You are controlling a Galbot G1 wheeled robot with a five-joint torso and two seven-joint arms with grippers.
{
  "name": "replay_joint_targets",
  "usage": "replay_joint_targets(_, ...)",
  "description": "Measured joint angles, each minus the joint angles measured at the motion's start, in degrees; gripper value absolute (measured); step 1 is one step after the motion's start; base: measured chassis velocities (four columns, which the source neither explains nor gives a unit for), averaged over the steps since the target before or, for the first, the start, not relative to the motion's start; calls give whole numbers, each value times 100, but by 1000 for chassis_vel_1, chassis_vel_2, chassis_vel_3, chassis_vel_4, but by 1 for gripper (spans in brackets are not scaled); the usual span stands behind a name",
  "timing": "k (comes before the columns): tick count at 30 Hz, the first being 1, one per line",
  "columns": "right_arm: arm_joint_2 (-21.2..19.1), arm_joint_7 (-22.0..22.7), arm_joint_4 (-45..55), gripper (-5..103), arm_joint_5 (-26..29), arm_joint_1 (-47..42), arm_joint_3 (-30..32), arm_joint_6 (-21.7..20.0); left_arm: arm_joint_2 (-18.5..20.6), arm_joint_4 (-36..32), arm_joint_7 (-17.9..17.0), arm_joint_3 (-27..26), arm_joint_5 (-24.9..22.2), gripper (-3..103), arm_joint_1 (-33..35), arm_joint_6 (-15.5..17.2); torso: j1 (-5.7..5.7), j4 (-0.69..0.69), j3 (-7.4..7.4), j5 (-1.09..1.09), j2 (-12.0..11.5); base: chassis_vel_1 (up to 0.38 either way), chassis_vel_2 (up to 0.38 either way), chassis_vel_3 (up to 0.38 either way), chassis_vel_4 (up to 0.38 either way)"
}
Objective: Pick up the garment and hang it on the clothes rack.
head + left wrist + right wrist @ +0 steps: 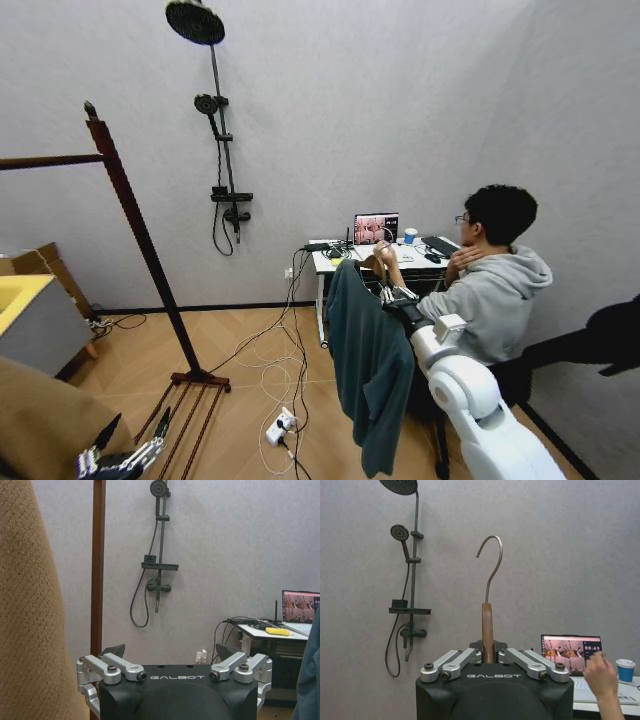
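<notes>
The garment (370, 365), a dark teal shirt, hangs from a wooden hanger (487, 625) with a metal hook (493, 560) pointing up. My right gripper (388, 292) holds it raised at centre right. In the right wrist view that gripper (488, 652) is shut on the hanger's neck. The clothes rack (140, 235), dark reddish-brown wood, stands to the left with its top bar (45, 160) running off the frame edge. My left gripper (120, 462) hangs low at the bottom left beside a tan coat (40, 420). It (171, 654) is open with nothing in it, and the rack's post (98, 565) stands ahead of it.
A person in a grey hoodie (495, 295) sits at a white desk (340, 262) with a laptop (376, 229), just behind the garment. Cables and a power strip (280, 425) lie on the wooden floor. A shower fixture (220, 150) hangs on the wall. A yellow-topped piece of furniture stands at the left.
</notes>
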Motion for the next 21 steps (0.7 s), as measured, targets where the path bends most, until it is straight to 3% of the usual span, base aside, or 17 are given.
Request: replay_joint_targets(21,103,-102,4,9,-30,-177,-65,36,0,0,0,0,0,100,0,0,0,0,0,-2,0,45,42,42,41)
